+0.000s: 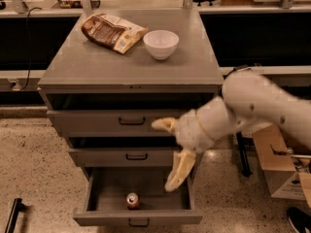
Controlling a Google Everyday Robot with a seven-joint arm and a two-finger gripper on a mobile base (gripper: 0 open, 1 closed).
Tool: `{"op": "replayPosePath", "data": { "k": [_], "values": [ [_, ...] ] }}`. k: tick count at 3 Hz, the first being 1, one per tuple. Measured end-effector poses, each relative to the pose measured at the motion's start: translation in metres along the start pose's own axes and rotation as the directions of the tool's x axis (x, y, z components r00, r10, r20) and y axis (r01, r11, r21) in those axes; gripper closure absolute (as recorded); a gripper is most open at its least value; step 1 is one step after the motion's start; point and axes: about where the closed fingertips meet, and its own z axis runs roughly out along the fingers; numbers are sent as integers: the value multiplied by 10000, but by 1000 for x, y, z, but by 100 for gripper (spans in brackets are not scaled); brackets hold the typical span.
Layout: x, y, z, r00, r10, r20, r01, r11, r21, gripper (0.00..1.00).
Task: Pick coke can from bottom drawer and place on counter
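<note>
Open bottom drawer (146,187) with a coke can (132,200) inside, and the gripper (163,156) hanging above it.

The coke can stands upright on the drawer floor, close to the front wall and slightly left of centre. The gripper, on a bulky white arm (252,106) reaching in from the right, sits in front of the two upper drawers (97,123). Its pale fingers (181,169) are spread wide, one pointing left and the other pointing down towards the drawer's right side, apart from the can. On the grey table (97,69) above lie a white bowl (161,43) and, just left of it, a crumpled snack bag (112,31). A cardboard box (279,164) stands on the speckled floor at right.
</note>
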Motion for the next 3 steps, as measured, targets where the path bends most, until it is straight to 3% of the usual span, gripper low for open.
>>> {"op": "replayPosePath", "data": {
  "k": [1, 2, 3],
  "values": [
    [39, 12, 51, 9921, -66, 1250, -2, 9985, 540, 0],
    [46, 7, 55, 9889, -683, 1322, 580, 9951, 804, 0],
    [72, -2, 94, 9925, 77, 1217, -131, 9990, 430, 0]
  ]
}}
